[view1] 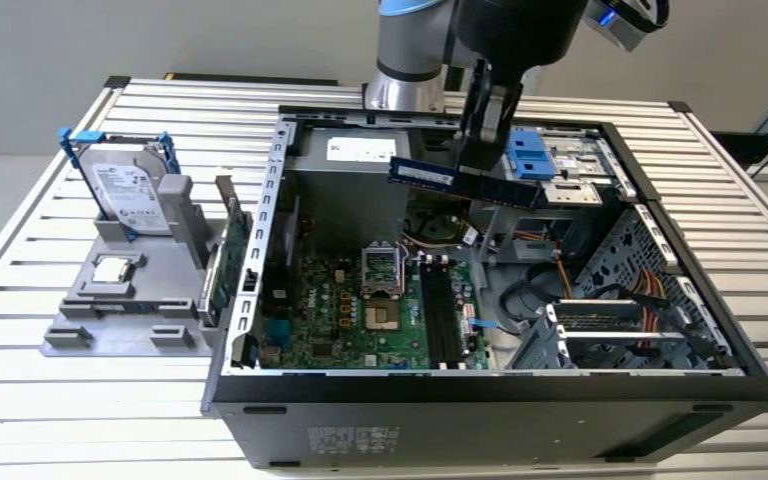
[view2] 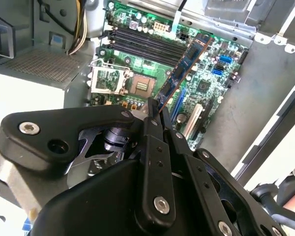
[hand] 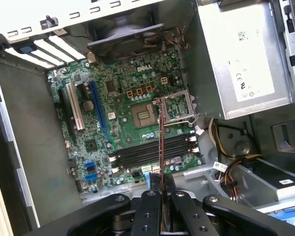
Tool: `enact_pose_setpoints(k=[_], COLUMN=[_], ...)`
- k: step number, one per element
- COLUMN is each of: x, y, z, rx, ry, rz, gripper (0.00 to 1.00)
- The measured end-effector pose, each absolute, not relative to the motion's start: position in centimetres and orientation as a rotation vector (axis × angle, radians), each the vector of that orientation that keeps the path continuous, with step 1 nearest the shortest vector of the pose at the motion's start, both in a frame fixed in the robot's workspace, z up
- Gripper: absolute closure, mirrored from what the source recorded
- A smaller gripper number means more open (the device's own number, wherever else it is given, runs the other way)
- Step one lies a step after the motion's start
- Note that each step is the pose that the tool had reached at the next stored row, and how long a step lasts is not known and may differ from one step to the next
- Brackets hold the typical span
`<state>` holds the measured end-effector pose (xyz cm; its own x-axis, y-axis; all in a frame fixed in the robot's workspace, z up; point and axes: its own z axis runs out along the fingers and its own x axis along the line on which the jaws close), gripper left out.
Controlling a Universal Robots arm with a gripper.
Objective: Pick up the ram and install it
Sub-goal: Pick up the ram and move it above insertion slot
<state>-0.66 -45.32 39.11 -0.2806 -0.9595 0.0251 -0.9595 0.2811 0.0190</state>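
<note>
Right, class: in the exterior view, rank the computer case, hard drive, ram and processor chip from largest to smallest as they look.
1. computer case
2. hard drive and ram, not ranked: the drive looks wider, the ram, held up in the gripper, longer
3. processor chip

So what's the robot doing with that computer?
The robot's gripper is pinching the ram, a thin blue-green stick, and holding it in the air above the open computer case. The long memory slots on the motherboard lie below it, and the ram is not in one yet.
</note>
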Motion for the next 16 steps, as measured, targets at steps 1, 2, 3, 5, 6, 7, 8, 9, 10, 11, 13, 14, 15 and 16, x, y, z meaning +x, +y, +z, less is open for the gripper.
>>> enact_pose_setpoints(k=[1,2,3,5,6,7,8,9,10,11,13,14,15,16], x=[-0.66,-0.66,-0.66,-0.66,-0.66,-0.66,-0.66,-0.66,-0.66,-0.66,-0.66,-0.66,-0.66,-0.66], y=[-45.32,-45.32,-45.32,-45.33,-45.32,-45.33,-45.33,-45.32,-45.32,-45.32,-45.33,-45.33,-45.33,-45.32], z=[39.11,39.11,39.11,39.11,39.11,39.11,39.11,39.11,39.11,39.11,39.11,39.11,39.11,39.11], rx=[1.859,1.854,1.848,1.837,1.832,1.826,1.82,1.815,1.809,1.804,1.792,1.786,1.781,1.775], ry=[-2.493,-2.497,-2.501,-2.509,-2.513,-2.518,-2.522,-2.526,-2.53,-2.534,-2.542,-2.546,-2.55,-2.554], rz=[0.0,0.0,0.0,-0.001,-0.001,-0.001,-0.001,-0.001,-0.001,-0.001,-0.002,-0.002,-0.002,-0.002], gripper=[1.0,1.0,1.0,1.0,1.0,1.0,1.0,1.0,1.0,1.0,1.0,1.0,1.0,1.0])
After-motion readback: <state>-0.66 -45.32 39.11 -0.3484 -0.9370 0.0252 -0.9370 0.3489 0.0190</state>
